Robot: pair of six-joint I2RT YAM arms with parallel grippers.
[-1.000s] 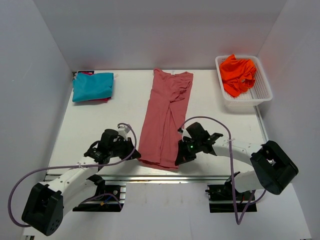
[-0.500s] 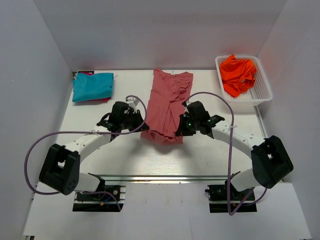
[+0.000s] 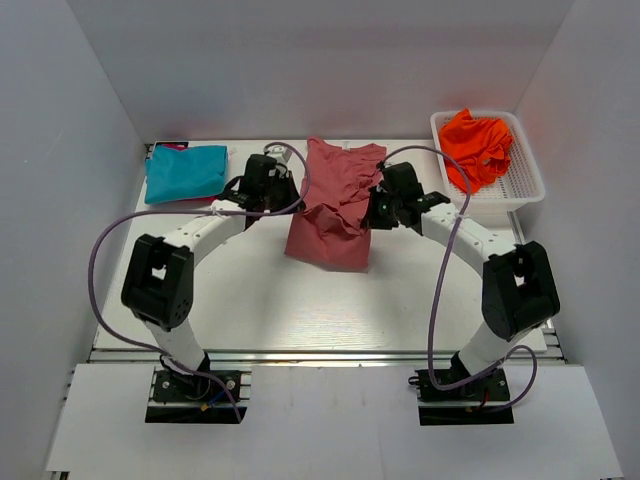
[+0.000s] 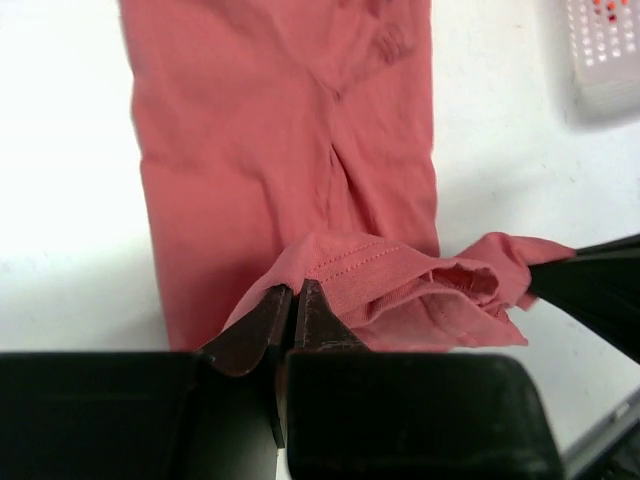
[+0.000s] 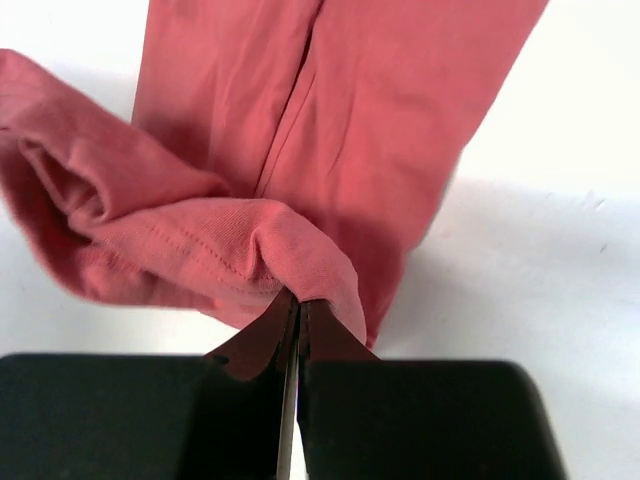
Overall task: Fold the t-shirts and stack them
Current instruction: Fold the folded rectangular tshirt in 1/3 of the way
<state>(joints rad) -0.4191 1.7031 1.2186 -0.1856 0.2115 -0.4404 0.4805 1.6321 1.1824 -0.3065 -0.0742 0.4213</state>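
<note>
The dusty-red t-shirt (image 3: pixel 330 215) lies lengthwise in the middle of the table, its near end lifted and carried back over its far half. My left gripper (image 3: pixel 285 192) is shut on the left corner of that hem (image 4: pixel 345 270). My right gripper (image 3: pixel 372 205) is shut on the right corner (image 5: pixel 300 255). The hem sags between them above the flat cloth (image 4: pixel 260 140). The folded teal t-shirt (image 3: pixel 186 172) lies at the far left. The orange t-shirt (image 3: pixel 476 146) is crumpled in the basket.
The white mesh basket (image 3: pixel 520 185) stands at the far right corner. A dark red cloth edge (image 3: pixel 170 146) shows under the teal shirt. Purple cables loop from both arms over the table. White walls close in the sides and the back.
Both grippers have moved from the near edge toward the far side, carrying the red shirt's near hem up and over its far half. The shirt now looks about two thirds as long.
</note>
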